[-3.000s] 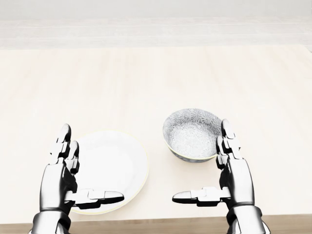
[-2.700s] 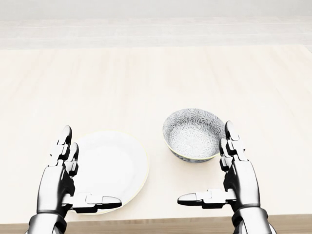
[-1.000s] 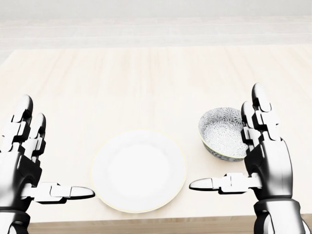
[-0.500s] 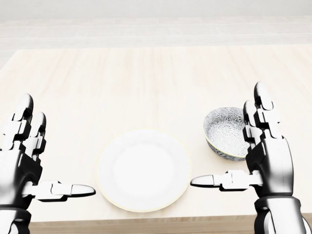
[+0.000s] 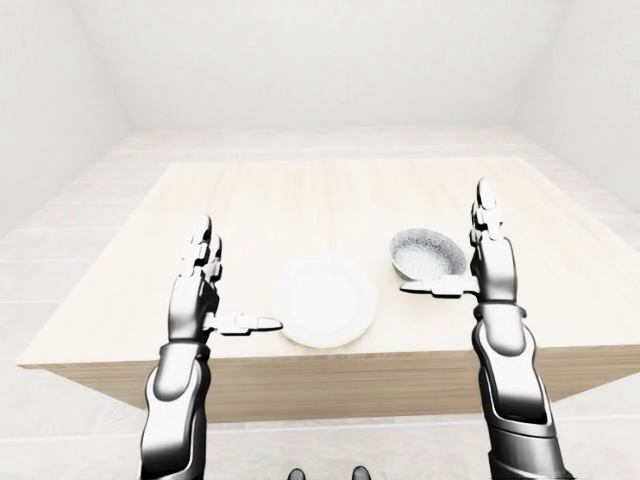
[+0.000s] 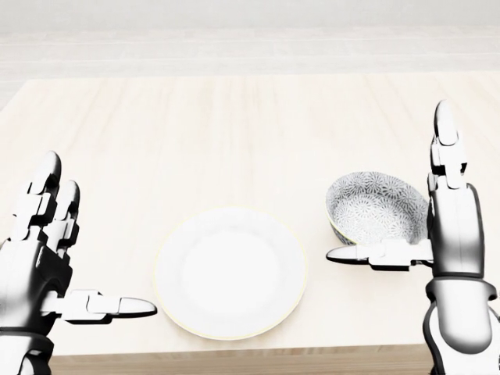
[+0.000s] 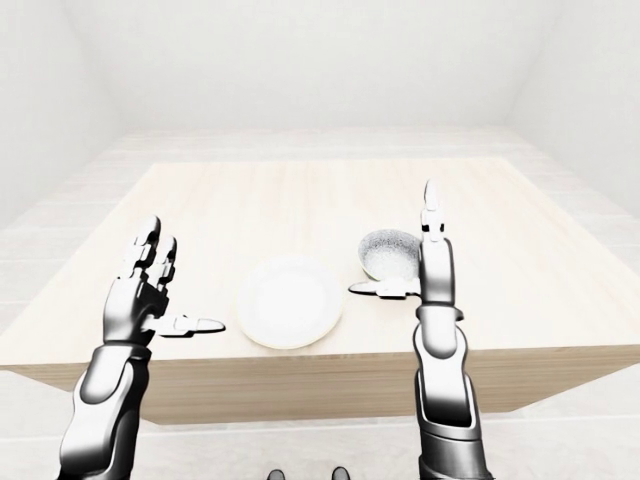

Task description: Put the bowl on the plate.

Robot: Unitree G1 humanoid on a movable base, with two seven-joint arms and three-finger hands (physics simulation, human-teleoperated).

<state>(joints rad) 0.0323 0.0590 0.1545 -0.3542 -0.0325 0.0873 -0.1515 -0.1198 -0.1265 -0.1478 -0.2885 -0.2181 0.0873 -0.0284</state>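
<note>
Grey patterned bowl just beside the right hand, hand spread wide, empty

Head view. Table fills the view. Plate lies on it, low centre, near the bottom edge. Bowl stands on the table at the plate's 2 o'clock, a gap between them. Right hand is at the bowl's 3 o'clock, its thumb reaching across at the bowl's 6 o'clock; contact cannot be told. Left hand is at the plate's 9 o'clock, apart from it.
</note>
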